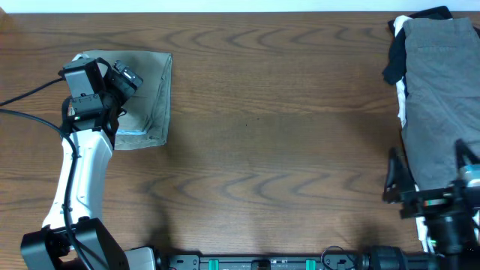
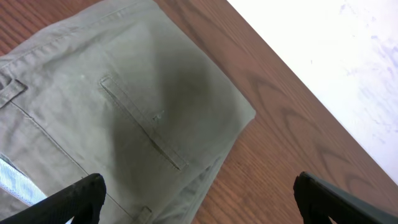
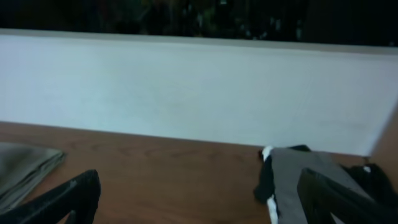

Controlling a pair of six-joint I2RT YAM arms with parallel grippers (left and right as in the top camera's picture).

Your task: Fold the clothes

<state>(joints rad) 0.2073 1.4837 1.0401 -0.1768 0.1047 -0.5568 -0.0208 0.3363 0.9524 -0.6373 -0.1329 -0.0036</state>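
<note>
A folded pair of light khaki-olive cotton shorts (image 1: 146, 94) lies at the far left of the brown wood-grain table (image 1: 285, 127), near its back edge. It forms a compact rectangle with the layered edges along its right and near sides. The left gripper (image 1: 129, 77) hangs over the shorts with its black fingers (image 2: 81, 196) spread wide apart and nothing between them. In the left wrist view the shorts (image 2: 124, 106) fill most of the frame, smooth on top. A slit back pocket (image 2: 140, 124) runs diagonally across the cloth, a belt loop (image 2: 12, 93) shows at the left edge, and a sliver of pale blue waistband lining (image 2: 15, 180) shows at the lower left. The fingers do not touch the cloth.

At the far right of the table lies a heap of other garments. A grey garment (image 1: 439, 90) is spread on top, a black garment (image 1: 394, 67) bunches at its left side, and a strip of white cloth (image 1: 401, 97) peeks out beneath. The right gripper (image 1: 427, 169) sits over the near end of the grey garment, its jaws also wide apart and holding nothing. The right wrist view looks low across the table toward a white back wall (image 3: 186, 93), with the heap ahead on the right and the folded shorts at the far left, well apart.
</note>
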